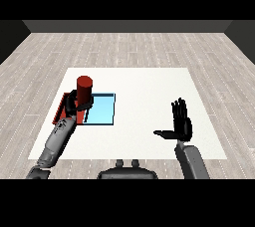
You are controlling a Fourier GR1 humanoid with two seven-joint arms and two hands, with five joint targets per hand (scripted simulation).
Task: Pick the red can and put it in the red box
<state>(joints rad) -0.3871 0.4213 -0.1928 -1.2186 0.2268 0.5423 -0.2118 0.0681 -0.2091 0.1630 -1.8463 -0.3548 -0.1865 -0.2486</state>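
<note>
The red can (84, 88) stands upright in my left hand (74, 105), whose fingers curl round its lower part. Hand and can hang over the red tray (62, 106), near its right side, close to the border with the light blue tray (102, 110). Much of the red tray is hidden behind my left hand and forearm. I cannot tell whether the can touches the tray floor. My right hand (182, 124) is held up over the right part of the table, fingers straight and thumb spread, holding nothing.
The two trays lie side by side at the left of the white table (144, 86). Grey wooden flooring surrounds the table.
</note>
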